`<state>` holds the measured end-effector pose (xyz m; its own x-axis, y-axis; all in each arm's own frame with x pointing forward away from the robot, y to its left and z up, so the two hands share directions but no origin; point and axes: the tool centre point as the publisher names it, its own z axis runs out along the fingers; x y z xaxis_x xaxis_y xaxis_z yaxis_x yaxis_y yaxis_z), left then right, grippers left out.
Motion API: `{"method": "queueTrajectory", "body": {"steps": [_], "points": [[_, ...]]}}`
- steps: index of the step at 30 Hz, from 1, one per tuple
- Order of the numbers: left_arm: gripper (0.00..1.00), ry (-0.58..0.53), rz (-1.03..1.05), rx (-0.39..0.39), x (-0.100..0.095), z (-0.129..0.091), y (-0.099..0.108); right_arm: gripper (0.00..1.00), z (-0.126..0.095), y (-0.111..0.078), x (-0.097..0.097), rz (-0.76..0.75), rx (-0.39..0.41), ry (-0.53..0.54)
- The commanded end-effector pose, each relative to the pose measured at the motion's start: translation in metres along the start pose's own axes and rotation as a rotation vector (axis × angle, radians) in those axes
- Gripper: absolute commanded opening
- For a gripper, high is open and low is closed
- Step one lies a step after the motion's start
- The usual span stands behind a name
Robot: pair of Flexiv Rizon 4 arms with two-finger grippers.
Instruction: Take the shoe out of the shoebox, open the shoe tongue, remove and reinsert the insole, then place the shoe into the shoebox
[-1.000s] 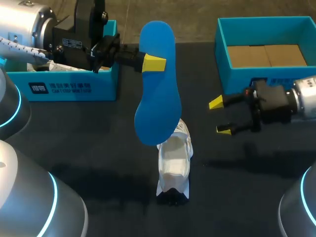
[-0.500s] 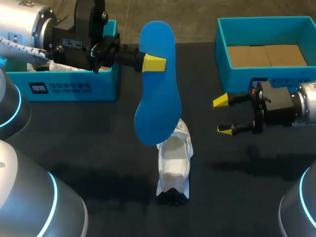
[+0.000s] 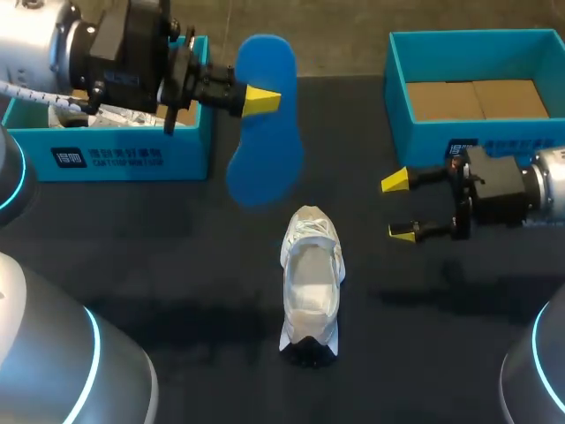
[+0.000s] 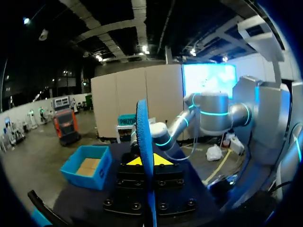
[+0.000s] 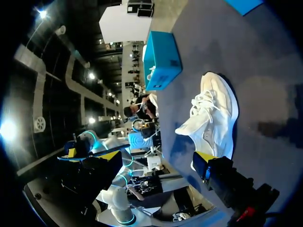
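Shoebox (image 3: pixel 132 155) partly hidden behind left arm (image 3: pixel 35 40)

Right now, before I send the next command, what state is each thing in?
insole: out of the shoe, held in the air.
left claw: shut on the insole.
right claw: open, empty, beside the shoe.
shoe: standing upright, mouth open.
right shoebox: open, no shoe inside.
left shoebox: open, white contents partly hidden.
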<state>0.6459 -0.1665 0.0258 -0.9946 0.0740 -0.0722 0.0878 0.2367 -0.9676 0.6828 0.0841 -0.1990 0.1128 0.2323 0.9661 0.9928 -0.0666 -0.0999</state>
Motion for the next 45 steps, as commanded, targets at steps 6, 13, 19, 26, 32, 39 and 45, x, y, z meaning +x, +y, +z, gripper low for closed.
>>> {"method": "queueTrajectory", "body": {"steps": [6,13,19,26,32,39,45], "points": [[0.00,-0.051,0.348,-0.017,0.007,-0.001,-0.001,1.00,0.001,0.000,0.000,-0.001,-0.002,0.000],[0.00,-0.051,0.376,-0.035,0.006,-0.001,0.003,1.00,0.001,0.000,0.000,-0.001,-0.002,0.000],[0.00,-0.051,0.376,-0.035,0.006,-0.001,0.003,1.00,0.001,0.000,0.000,-0.001,-0.002,0.000],[0.00,-0.049,0.570,-0.070,0.013,0.012,0.030,1.00,0.001,0.000,0.000,-0.001,-0.002,0.000],[0.00,-0.121,0.895,-0.111,0.020,0.022,0.052,1.00,0.001,0.000,0.000,-0.001,-0.002,0.000],[0.00,-0.188,1.152,-0.126,0.016,0.026,0.064,1.00,0.001,0.000,0.000,-0.001,-0.002,0.000],[0.00,-0.196,1.155,-0.232,0.007,0.029,0.072,1.00,0.001,0.000,0.000,-0.001,-0.002,0.000]]}}
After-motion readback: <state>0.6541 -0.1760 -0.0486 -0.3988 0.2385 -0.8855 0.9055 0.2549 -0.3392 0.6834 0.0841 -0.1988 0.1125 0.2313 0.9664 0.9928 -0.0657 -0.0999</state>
